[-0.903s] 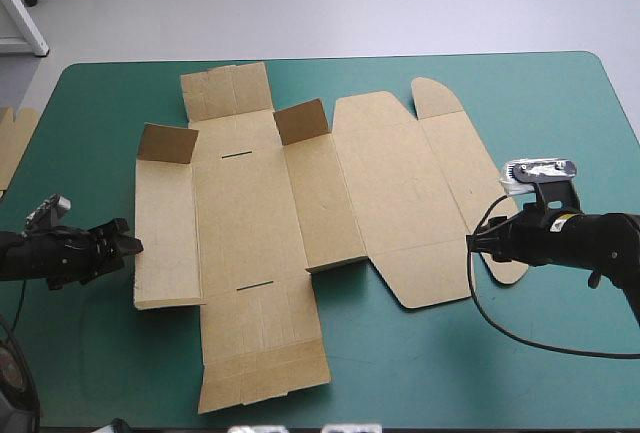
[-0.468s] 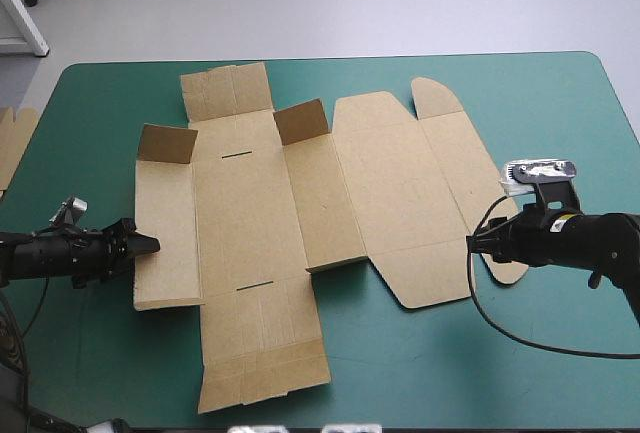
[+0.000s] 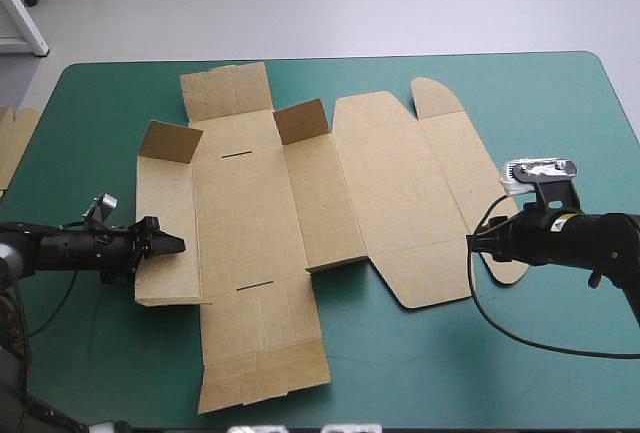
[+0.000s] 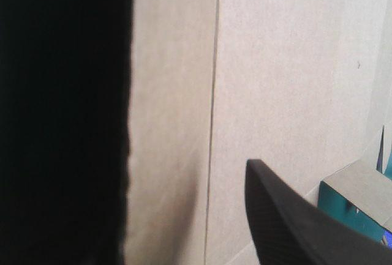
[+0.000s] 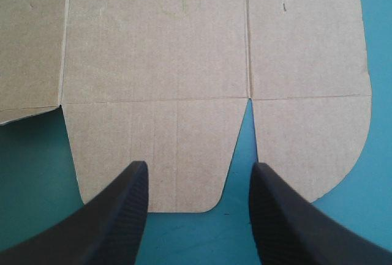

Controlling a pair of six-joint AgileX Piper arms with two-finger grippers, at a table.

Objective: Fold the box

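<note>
The brown box point(image 3: 300, 203) lies flat on the teal-green cover, a cut sheet with two small flaps point(image 3: 168, 141) point(image 3: 300, 121) standing up near its far side. My left gripper point(image 3: 170, 245) reaches over the sheet's left panel point(image 3: 165, 193), low above it. In the left wrist view its black fingers stand apart, with brown board point(image 4: 275, 63) filling the space ahead of the gripper point(image 4: 190, 173). My right gripper point(image 3: 472, 243) rests at the sheet's right edge. It is open point(image 5: 199, 216), and two rounded tabs point(image 5: 153, 149) point(image 5: 306, 142) lie just ahead of its fingertips.
An edge of more brown board point(image 3: 12, 143) shows at the table's left edge. Bare teal-green cover point(image 3: 480, 373) spreads along the near side and the right of the sheet. A slotted flap point(image 3: 262, 368) of the box points toward the near edge.
My left gripper has slid rightward from beside the sheet onto its left panel. The left raised flap has shifted slightly. The right arm has not moved.
</note>
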